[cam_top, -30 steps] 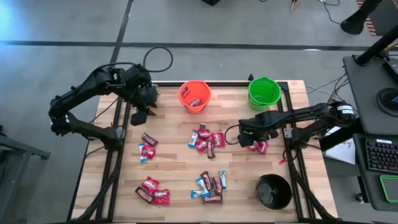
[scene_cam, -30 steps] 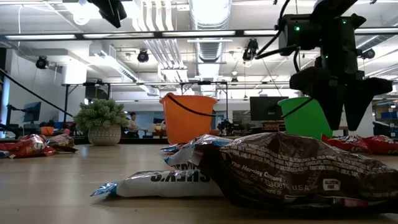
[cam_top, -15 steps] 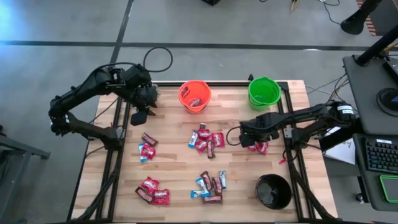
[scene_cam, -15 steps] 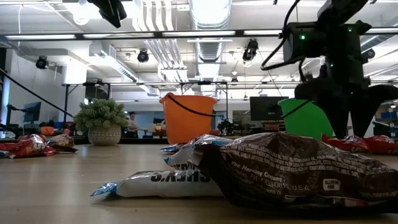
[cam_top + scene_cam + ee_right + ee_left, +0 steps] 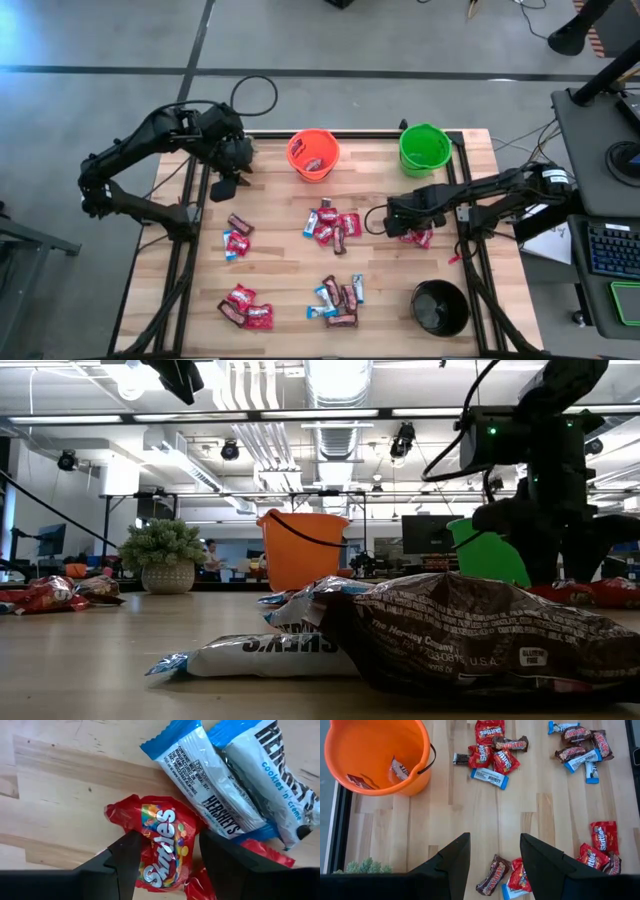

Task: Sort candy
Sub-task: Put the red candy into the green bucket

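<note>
The candy lies in several small heaps on the wooden table [image 5: 280, 270]: red packets, blue-and-white bars and dark brown bars. My right gripper [image 5: 408, 222] points down, open, over the heap [image 5: 420, 237] at the table's right edge. In the right wrist view my right gripper [image 5: 169, 839] has a finger on either side of a red Skittles packet [image 5: 162, 845], which lies flat on the wood next to two blue-and-white bars [image 5: 210, 805]. My left gripper [image 5: 222, 186] hangs open, high over the far left of the table, with nothing between its fingers [image 5: 455, 862].
An orange bucket [image 5: 313, 153] holding a few sweets and a green bucket [image 5: 424, 148] stand at the far edge. A black bucket [image 5: 441, 307] stands near right. Other heaps lie mid-table [image 5: 328, 225], left [image 5: 236, 238], near left [image 5: 246, 308] and near middle [image 5: 340, 300]. A small green plant [image 5: 162, 555] shows in the low view.
My right gripper has gone down toward the candy heap at the table's right edge, still open and pointing down. The candy has not moved.
</note>
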Controlling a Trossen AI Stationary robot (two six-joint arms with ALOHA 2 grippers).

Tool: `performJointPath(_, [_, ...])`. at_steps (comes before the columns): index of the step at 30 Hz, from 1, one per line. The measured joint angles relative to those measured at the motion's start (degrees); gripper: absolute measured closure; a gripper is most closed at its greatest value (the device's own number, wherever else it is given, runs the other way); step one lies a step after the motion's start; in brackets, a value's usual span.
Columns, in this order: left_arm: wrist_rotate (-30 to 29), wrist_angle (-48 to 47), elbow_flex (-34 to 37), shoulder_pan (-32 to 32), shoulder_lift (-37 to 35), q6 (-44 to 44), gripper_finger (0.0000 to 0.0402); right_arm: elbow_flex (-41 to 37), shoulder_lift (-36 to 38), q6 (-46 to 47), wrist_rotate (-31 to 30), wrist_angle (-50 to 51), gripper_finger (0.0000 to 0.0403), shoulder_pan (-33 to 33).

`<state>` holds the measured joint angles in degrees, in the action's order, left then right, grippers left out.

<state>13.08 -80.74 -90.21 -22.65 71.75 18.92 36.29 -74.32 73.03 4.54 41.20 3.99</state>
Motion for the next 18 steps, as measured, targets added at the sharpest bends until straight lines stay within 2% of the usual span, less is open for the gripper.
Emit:
performJointPath(2, [0.0,-0.01,0.0,-0.01,0.0,-0.03,0.0247,-0.03,0.0,-0.05,-0.01,-0.13,0.0223,0.0])
performJointPath(5, [0.0,0.02,0.0,0.0,0.0,-0.07,0.0247,-0.04,0.0,-0.58,-0.02,-0.23,0.0259,0.0])
performJointPath(10, [0.0,0.09,0.0,-0.01,0.02,-0.11,0.0247,-0.04,0.03,-2.33,0.28,-0.19,0.0367,0.0])
performJointPath(11, [0.0,0.09,0.0,0.02,0.02,-0.11,0.0247,-0.03,0.07,-2.92,0.62,-0.22,0.0378,0.01])
performJointPath(18, [0.0,-0.04,0.0,0.02,0.02,-0.13,0.0247,2.07,0.07,-4.96,4.11,0.25,0.0389,0.02])
